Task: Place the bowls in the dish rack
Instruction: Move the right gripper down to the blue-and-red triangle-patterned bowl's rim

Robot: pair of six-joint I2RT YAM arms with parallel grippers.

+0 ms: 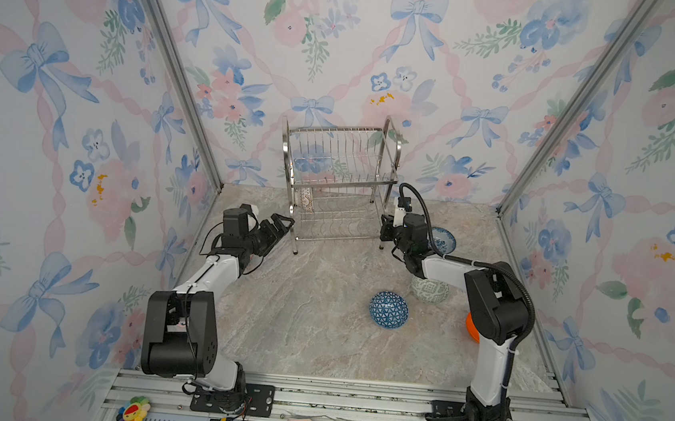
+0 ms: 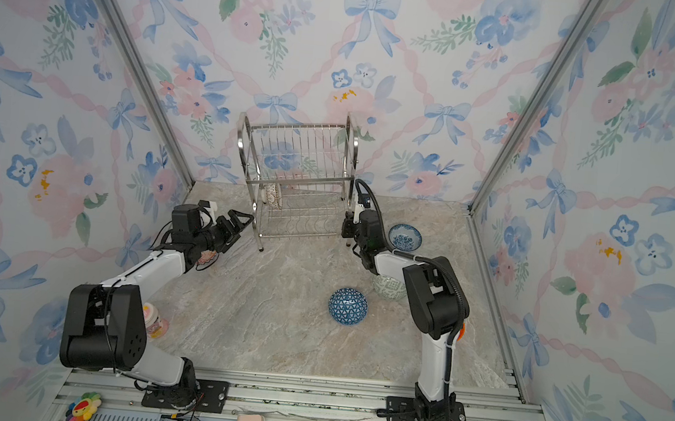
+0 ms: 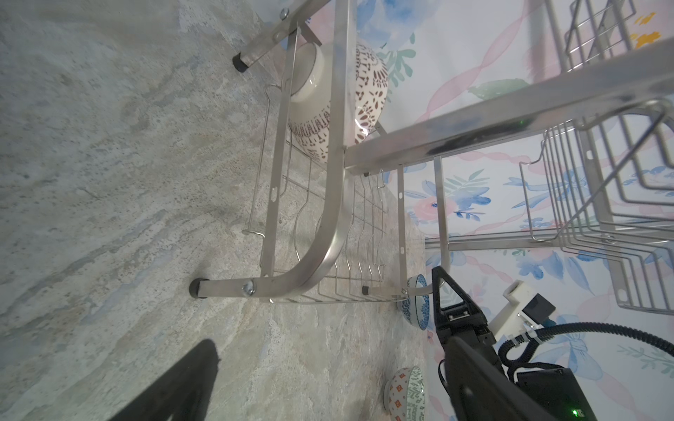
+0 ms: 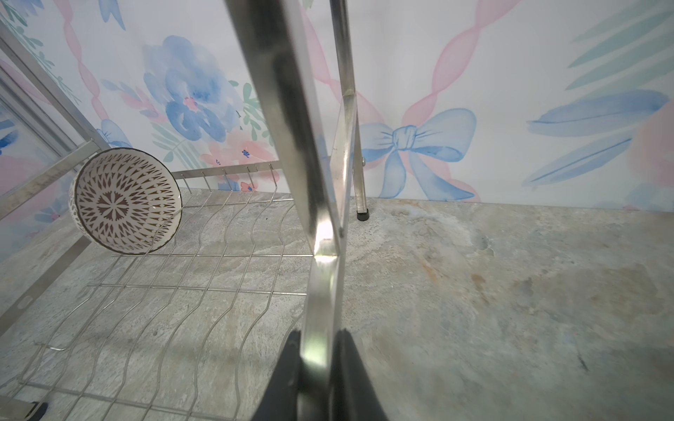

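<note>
Right gripper [image 4: 319, 340] pinches a front upright of the dish rack [image 1: 344, 183], standing at the table's [image 1: 311, 301] far side with one latticed bowl [image 4: 126, 202] aboard; a slow, level drag should keep it seated.

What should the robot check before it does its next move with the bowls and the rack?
1. Right gripper shut on the shiny steel wire dish rack's front leg: ok.
2. Left gripper open, empty: ok.
3. White bowl with brown lattice on edge in lower tier: ok.
4. Blue triangle-patterned bowl upright on the marbled table, unloaded: not ok.
5. Plain orange bowl, mostly behind the right arm: cannot tell.
</note>
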